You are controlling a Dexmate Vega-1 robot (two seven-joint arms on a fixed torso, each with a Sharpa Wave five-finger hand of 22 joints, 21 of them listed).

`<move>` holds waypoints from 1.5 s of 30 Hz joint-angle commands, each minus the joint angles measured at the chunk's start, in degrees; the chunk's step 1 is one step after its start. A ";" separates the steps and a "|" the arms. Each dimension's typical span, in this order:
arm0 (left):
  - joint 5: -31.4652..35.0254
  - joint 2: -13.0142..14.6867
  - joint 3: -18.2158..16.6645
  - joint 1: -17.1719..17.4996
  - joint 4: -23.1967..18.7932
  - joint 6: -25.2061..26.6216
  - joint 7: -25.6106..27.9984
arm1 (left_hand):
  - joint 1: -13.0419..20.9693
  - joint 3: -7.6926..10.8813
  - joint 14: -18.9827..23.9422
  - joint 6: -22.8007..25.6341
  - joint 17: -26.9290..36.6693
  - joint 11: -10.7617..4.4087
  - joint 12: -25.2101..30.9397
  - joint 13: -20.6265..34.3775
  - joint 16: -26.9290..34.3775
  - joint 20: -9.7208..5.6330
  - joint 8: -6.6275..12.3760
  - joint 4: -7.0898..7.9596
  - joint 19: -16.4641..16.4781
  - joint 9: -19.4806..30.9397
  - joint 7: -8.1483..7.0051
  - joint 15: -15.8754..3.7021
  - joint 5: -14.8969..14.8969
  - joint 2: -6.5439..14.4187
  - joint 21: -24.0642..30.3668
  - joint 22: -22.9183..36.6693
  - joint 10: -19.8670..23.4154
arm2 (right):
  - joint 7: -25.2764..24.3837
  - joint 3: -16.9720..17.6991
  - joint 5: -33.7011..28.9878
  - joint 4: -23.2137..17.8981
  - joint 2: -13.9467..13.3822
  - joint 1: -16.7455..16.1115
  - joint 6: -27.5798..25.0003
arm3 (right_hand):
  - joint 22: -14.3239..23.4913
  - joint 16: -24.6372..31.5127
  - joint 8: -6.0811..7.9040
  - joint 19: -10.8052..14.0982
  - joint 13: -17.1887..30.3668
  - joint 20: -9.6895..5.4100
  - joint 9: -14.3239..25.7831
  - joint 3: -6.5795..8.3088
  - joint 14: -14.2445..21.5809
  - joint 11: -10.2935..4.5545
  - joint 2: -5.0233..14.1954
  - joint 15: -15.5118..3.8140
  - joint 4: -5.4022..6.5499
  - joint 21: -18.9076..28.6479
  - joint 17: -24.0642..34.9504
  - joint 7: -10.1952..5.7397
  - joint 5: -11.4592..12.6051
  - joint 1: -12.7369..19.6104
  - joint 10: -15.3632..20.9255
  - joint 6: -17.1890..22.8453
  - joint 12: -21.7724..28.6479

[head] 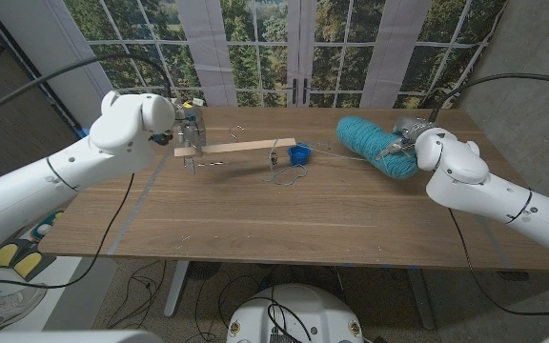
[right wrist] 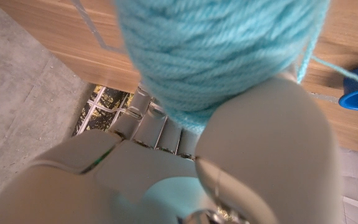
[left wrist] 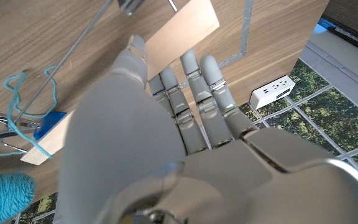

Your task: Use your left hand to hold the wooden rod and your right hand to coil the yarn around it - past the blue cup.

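Two hands are at work on the table (head: pixel 255 219), well apart, one at each end of the yarn line. Our left hand (head: pixel 187 129) grips one end of the rod (head: pixel 241 148), a flat pale strip of wood. In the left wrist view we see the fingers (left wrist: pixel 194 93) wrapped around that end of the rod (left wrist: pixel 179 31), so the hand (left wrist: pixel 142 143) holds it firmly. From our grip the rod runs toward the middle of the table, and its far end lies just beside the cup (head: pixel 299 153), a small blue one.

Our right hand (head: pixel 410 138) is at the skein (head: pixel 375 145), a fat teal bundle held above the table to the right of the cup. In the right wrist view the skein (right wrist: pixel 222 50) bulges over the hand (right wrist: pixel 241 143), with fingers (right wrist: pixel 148 118) curled under it, so we hold the skein itself.

A thin strand (head: pixel 336 154) runs from the skein to the cup, and a loose loop of it lies on the wood near the rod's far end. In the left wrist view that loop (left wrist: pixel 17 93) curls beside some metal clips (left wrist: pixel 2 127) and the cup (left wrist: pixel 50 123).
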 commanded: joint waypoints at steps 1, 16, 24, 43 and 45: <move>5.30 -2.44 5.26 -2.94 4.01 -0.40 -4.23 | 7.63 0.96 8.68 0.45 -0.14 0.46 -0.11 -0.29 -0.17 -6.87 -0.36 -0.64 0.09 0.20 0.86 -10.83 -0.67 7.55 0.50 0.13 0.08 | -0.40 -4.10 4.88 2.13 -0.25 3.54 -1.08 | 0.15 0.16 0.07 0.83 -0.11 -7.82 0.01 0.62 3.18 0.37 18.55 -4.51 -0.09 0.46 0.21 -1.85 -0.42 18.95 0.49 2.42 -0.04; 14.40 -8.02 10.01 -5.40 11.01 -4.71 -7.59 | 7.76 1.27 8.43 -1.78 -1.08 -0.37 -0.65 -1.67 -0.95 -6.69 -2.43 -0.85 -0.46 -0.03 0.71 -10.89 -1.86 7.62 0.63 0.01 -1.55 | -1.46 -7.57 8.84 3.13 -1.04 6.31 -2.86 | -0.06 -0.51 -0.31 1.58 -0.71 -7.02 -0.23 1.61 2.87 0.74 18.93 -4.57 -0.29 0.72 -0.69 -1.31 -1.89 19.51 -0.44 1.41 -0.97; 18.66 -9.46 9.70 -4.50 12.43 -7.12 -7.81 | 7.69 1.02 6.40 -5.67 -2.27 -0.76 -0.96 -2.95 -2.48 -6.31 -5.40 -1.34 -1.31 -0.05 0.06 -11.18 -2.81 6.12 0.68 -0.03 -4.39 | -1.25 -9.74 9.59 3.42 -1.42 8.20 -3.82 | -0.30 -3.65 -1.05 0.43 -2.95 -6.76 -0.77 3.10 0.25 0.12 19.04 -4.27 0.06 0.01 -4.14 -1.41 -4.26 19.19 -3.48 -1.73 -3.73; 33.72 -13.09 6.77 -1.51 13.15 -12.52 -13.33 | -5.24 -10.52 -43.74 -37.54 -13.11 1.92 -1.73 -13.06 -5.98 7.49 -16.93 4.97 -26.28 -2.19 -4.84 -3.74 4.54 -0.93 -18.93 -0.48 -38.85 | 10.78 -25.14 7.48 6.12 -0.77 22.72 -11.64 | -0.45 -7.64 -1.60 -10.85 -6.84 2.83 -8.85 -7.74 -29.97 -0.86 9.41 -1.67 7.18 -11.60 -23.34 -2.79 -2.89 1.37 -26.59 -26.09 -15.44; 35.48 -13.30 6.20 -0.66 12.87 -12.78 -12.48 | -5.97 -11.48 -46.16 -39.60 -13.61 2.26 -1.69 -13.72 -5.98 7.82 -16.84 5.40 -27.93 -2.44 -4.81 -3.18 5.20 -1.31 -20.28 -0.51 -40.70 | 11.72 -26.10 8.13 6.34 -0.70 23.95 -12.36 | -0.42 -7.79 -1.54 -11.61 -6.77 3.39 -9.50 -9.28 -33.27 -1.01 8.31 -1.08 7.13 -12.83 -24.44 -2.70 -1.49 0.38 -29.20 -28.66 -15.77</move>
